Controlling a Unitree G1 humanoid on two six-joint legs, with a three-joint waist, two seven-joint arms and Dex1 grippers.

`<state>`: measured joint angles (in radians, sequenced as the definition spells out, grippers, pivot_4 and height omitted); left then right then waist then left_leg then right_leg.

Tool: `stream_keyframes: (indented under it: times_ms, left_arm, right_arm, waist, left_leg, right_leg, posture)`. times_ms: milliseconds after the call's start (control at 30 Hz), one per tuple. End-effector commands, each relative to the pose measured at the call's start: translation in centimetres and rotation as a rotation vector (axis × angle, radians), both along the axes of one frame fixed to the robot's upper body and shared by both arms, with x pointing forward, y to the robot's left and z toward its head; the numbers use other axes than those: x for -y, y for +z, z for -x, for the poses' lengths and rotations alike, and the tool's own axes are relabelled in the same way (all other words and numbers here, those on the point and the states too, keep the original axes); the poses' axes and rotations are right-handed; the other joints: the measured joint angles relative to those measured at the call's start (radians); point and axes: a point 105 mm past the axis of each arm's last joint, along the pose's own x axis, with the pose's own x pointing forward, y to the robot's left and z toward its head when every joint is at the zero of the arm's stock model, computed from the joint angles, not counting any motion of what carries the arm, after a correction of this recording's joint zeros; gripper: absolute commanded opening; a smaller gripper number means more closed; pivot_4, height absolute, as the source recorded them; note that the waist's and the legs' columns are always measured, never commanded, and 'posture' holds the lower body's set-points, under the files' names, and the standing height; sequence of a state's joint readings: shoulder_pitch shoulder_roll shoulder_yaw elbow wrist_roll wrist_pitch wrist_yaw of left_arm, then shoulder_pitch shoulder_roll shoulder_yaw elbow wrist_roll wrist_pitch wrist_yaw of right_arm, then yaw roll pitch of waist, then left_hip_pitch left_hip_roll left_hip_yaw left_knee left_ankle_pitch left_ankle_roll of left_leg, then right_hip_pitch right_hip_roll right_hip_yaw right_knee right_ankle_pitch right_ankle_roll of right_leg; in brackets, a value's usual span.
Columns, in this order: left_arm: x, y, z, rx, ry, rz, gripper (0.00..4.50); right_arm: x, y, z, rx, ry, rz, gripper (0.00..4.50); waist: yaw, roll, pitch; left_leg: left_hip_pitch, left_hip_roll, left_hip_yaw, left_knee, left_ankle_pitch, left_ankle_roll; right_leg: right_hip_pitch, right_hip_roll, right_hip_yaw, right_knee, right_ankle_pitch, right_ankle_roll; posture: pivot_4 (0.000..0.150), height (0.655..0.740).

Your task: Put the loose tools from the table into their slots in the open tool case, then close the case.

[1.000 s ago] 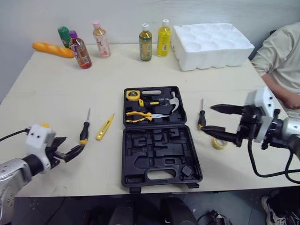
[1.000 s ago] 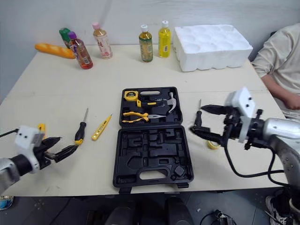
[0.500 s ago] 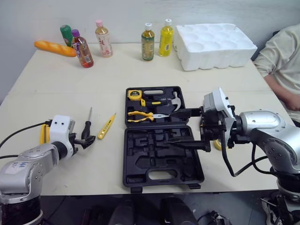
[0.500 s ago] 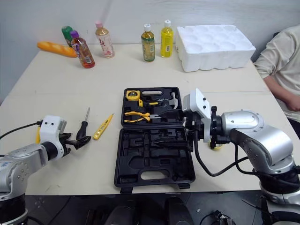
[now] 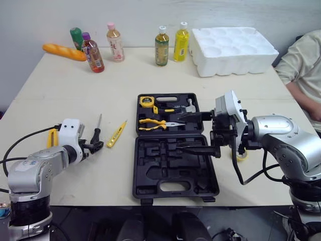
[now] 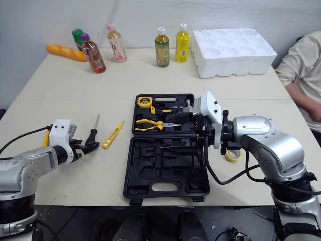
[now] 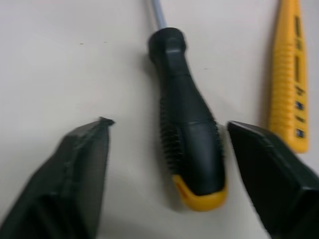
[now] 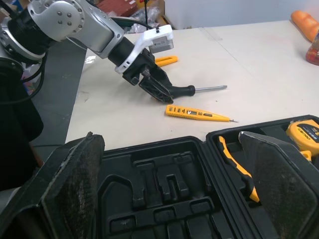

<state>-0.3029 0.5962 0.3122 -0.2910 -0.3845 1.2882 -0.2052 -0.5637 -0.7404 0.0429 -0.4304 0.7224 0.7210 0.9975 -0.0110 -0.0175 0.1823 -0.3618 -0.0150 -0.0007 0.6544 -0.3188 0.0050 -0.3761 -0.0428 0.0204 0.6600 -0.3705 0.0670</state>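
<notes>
The black-handled screwdriver point(image 7: 192, 149) lies on the counter point(image 5: 60, 90), left of the open case point(image 5: 150, 165) and just beside a yellow tester pen point(image 5: 116, 134). The left tool point(image 7: 168, 124) is spread wide, one finger on either side of the handle, not yet pinching. This looks like the pick-up step; next it should close and lift. The right tool point(image 5: 180, 131) hangs open over the case.

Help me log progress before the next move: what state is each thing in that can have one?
tool case: open, laid flat
screwdriver: loose on the table, ungripped
tester pen: loose on the table
tape roll: loose on the table
pliers: in the case
tape measure: in the case
left gripper: open, astride the screwdriver handle
right gripper: open, over the case
</notes>
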Motion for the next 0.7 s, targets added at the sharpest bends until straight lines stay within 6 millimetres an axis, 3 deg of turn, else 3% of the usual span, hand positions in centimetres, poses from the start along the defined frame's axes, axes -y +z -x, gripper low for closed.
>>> stream_keyframes:
  times_ms: [33, 100, 167, 233, 333, 433, 567, 700]
  left_arm:
    - [0.8, -1.8, 0.2, -0.073, -0.022, 0.028, 1.92]
    - [0.0, -1.1, 0.5, -0.054, -0.031, -0.020, 1.15]
    - [-1.0, -0.1, 0.7, -0.029, -0.049, -0.091, 1.09]
    - [-0.8, 2.3, 0.8, 0.064, -0.166, -0.151, 1.09]
    - [2.1, 6.4, 2.0, 0.168, -0.471, -0.192, 1.09]
    - [4.8, 8.7, 2.8, 0.207, -0.704, -0.208, 1.09]
    - [8.5, 10.1, 2.8, 0.200, -0.948, -0.213, 1.09]
    - [10.8, 9.3, 0.4, 0.099, -1.017, -0.309, 1.09]
  right_arm:
    - [0.1, 0.8, 0.3, 0.055, 0.001, -0.009, 4.50]
    - [0.2, 0.8, 0.4, 0.054, -0.001, -0.007, 4.50]
    - [0.3, 0.7, 0.4, 0.052, -0.005, -0.003, 4.50]
    - [0.6, 0.6, 0.4, 0.048, -0.017, 0.004, 4.50]
    - [1.6, 0.6, 0.4, 0.034, -0.062, 0.012, 4.50]
    - [2.8, 0.4, 0.7, 0.016, -0.103, 0.030, 4.50]
    - [4.4, -0.2, 1.2, -0.005, -0.181, 0.058, 4.50]
    - [5.8, -1.4, 1.7, -0.002, -0.293, 0.083, 4.50]
  waist:
    - [0.007, 0.000, 0.000]
    - [0.010, 0.000, 0.000]
    - [0.008, 0.000, 0.000]
    - [0.003, 0.000, 0.000]
    - [0.002, -0.002, 0.001]
    - [0.014, -0.002, 0.001]
    - [0.016, -0.002, 0.002]
    - [0.014, -0.002, 0.002]
  left_leg:
    - [0.000, 0.000, 0.000, 0.000, 0.000, 0.000]
    - [-0.001, 0.000, 0.000, 0.000, 0.001, -0.002]
    - [-0.002, 0.000, -0.001, 0.000, 0.001, -0.003]
    - [-0.006, 0.000, -0.002, 0.001, 0.002, -0.003]
    - [-0.012, 0.000, -0.002, 0.000, 0.002, -0.004]
    - [-0.015, 0.000, -0.003, 0.000, 0.003, -0.005]
    - [-0.016, -0.001, -0.007, 0.000, 0.003, -0.004]
    - [-0.015, -0.002, -0.010, 0.000, 0.003, -0.003]
  right_leg:
    - [0.000, 0.000, 0.000, 0.000, 0.000, 0.000]
    - [0.000, 0.000, -0.001, -0.001, 0.000, 0.000]
    - [-0.001, 0.000, -0.001, -0.002, 0.000, 0.000]
    - [-0.003, 0.000, -0.002, -0.003, 0.000, 0.000]
    - [-0.009, 0.000, -0.002, -0.003, 0.000, 0.000]
    - [-0.012, -0.001, -0.003, -0.003, 0.000, 0.000]
    - [-0.008, -0.003, -0.007, -0.007, 0.000, 0.000]
    - [-0.006, -0.002, -0.010, -0.008, 0.000, 0.000]
  posture:
    - [0.150, 0.7400]
    - [0.150, 0.7400]
    - [0.150, 0.7400]
    - [0.150, 0.7400]
    - [0.150, 0.7400]
    - [0.150, 0.7400]
    - [0.150, 0.7400]
    - [0.150, 0.7400]
